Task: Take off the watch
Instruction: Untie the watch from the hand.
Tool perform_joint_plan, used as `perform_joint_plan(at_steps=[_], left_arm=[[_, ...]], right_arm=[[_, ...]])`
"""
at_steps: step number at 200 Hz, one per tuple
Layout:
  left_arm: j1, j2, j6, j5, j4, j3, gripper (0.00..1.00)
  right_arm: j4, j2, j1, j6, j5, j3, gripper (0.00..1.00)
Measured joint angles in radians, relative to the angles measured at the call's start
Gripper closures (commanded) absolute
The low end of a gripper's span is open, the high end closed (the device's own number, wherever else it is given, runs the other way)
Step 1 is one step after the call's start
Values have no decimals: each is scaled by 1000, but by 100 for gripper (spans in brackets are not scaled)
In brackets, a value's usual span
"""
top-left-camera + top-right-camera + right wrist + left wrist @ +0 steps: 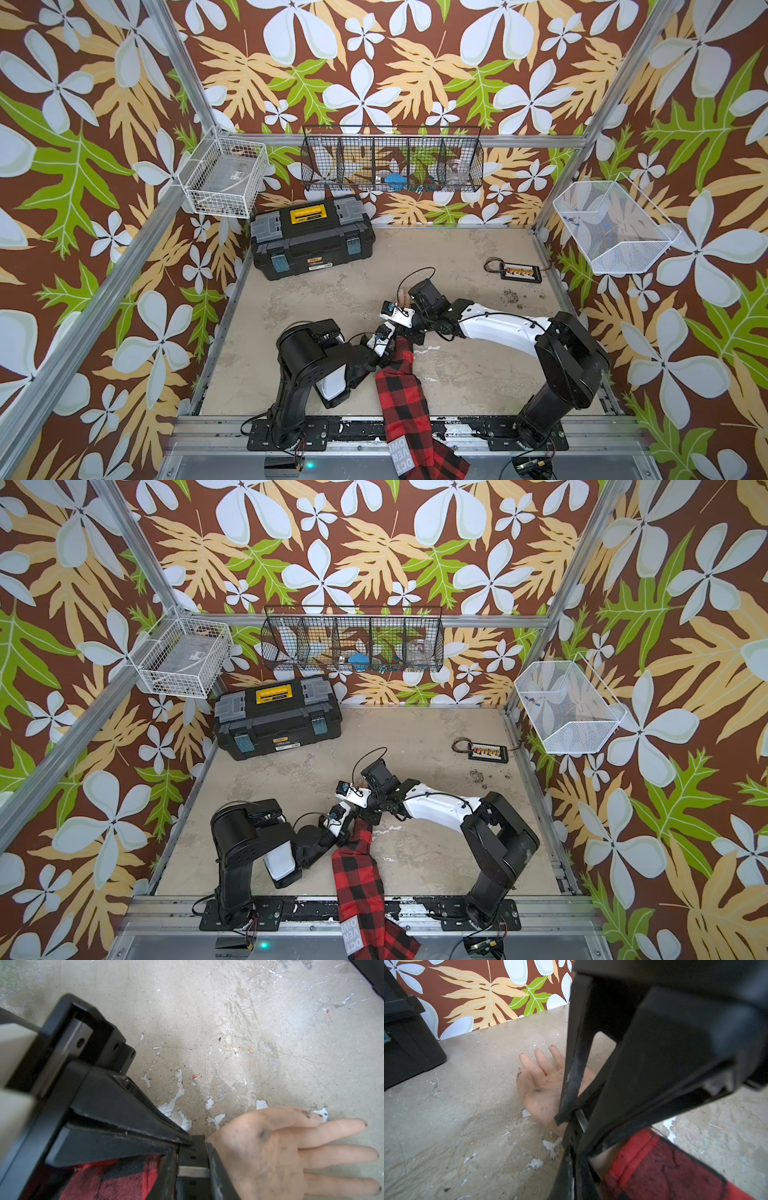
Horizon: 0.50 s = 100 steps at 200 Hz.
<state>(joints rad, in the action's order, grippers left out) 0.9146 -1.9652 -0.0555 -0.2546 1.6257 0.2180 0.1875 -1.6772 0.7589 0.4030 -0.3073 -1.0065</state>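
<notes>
One plaid sleeve [405, 399], one watch [192, 1155]

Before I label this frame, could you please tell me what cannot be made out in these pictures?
- Watch case: hidden in all views; the left arm and right arm cover it in both top views, the wrist views show only strap.
- Black basket contents: too small in both top views.
</notes>
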Motion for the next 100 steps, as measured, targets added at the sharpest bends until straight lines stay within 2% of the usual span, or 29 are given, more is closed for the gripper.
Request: perform_joint_plan(at_steps=[100], left_arm=[[-3, 6, 85, -40, 27, -18, 100]], right_arm=[[-36, 77, -29, -10, -16, 59, 83]])
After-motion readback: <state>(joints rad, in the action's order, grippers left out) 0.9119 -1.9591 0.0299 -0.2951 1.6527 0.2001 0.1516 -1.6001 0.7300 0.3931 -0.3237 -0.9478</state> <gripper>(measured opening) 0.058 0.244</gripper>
